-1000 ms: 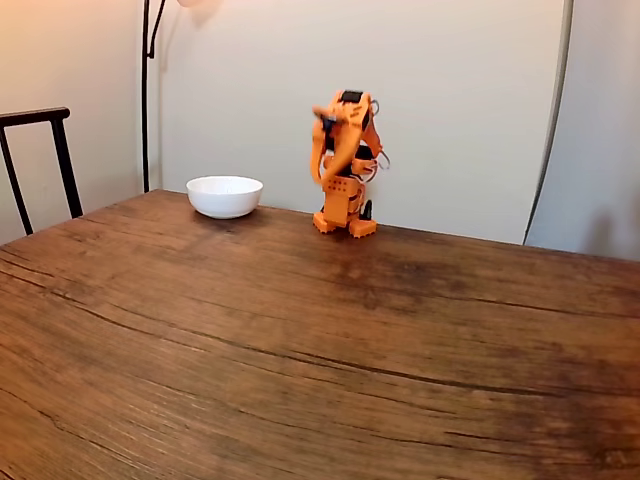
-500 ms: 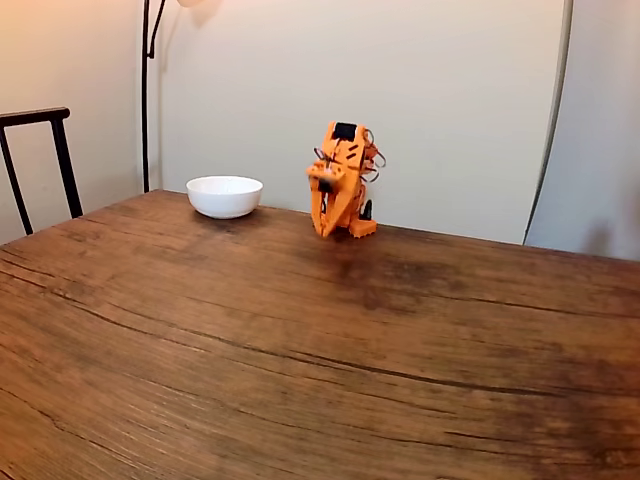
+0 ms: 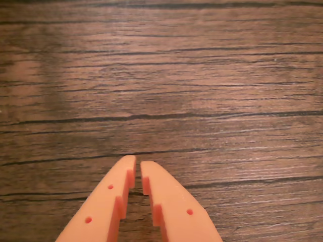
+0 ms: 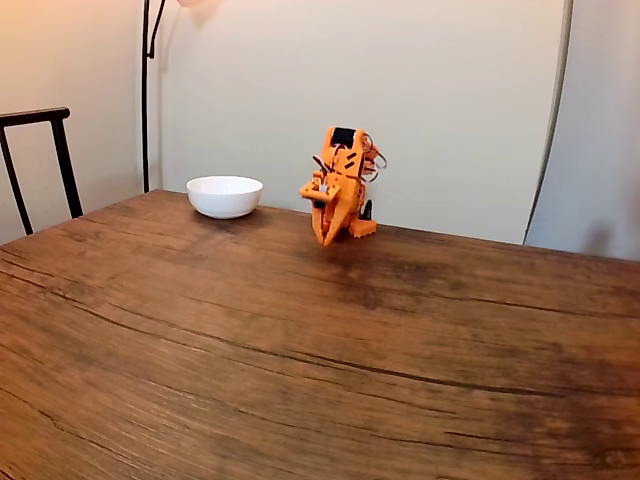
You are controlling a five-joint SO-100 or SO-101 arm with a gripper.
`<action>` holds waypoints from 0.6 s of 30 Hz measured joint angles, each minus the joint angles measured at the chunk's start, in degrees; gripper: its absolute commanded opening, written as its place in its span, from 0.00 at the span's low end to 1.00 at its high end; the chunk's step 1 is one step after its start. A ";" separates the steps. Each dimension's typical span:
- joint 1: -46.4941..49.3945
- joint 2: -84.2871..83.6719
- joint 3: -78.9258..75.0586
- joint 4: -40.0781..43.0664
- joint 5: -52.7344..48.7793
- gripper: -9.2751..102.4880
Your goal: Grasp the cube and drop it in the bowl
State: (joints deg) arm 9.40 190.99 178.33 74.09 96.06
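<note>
The white bowl (image 4: 224, 195) stands at the far left of the wooden table in the fixed view. To its right the orange arm is folded down at the table's back edge, its gripper (image 4: 326, 238) pointing at the tabletop. In the wrist view the gripper (image 3: 138, 164) is shut, its two orange fingers nearly touching with nothing between them, above bare wood. The cube is out of view.
A dark chair back (image 4: 35, 150) stands past the table's left edge, and a lamp pole (image 4: 147, 90) rises behind the bowl. A wall runs close behind the arm. The wooden table (image 4: 320, 340) stretches wide toward the camera.
The arm has folded down from a raised pose, and its gripper has dropped to just above the table in front of the base.
</note>
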 measured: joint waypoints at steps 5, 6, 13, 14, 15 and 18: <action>0.09 0.09 0.00 0.09 0.18 0.08; 0.09 0.09 0.00 0.09 0.26 0.08; 0.09 0.09 0.00 0.09 0.35 0.08; 0.09 0.09 0.00 0.09 0.35 0.08; 0.09 0.09 0.00 0.09 0.35 0.08; 0.09 0.09 0.00 0.09 0.35 0.08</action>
State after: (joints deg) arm 9.49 191.07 178.33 74.18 96.42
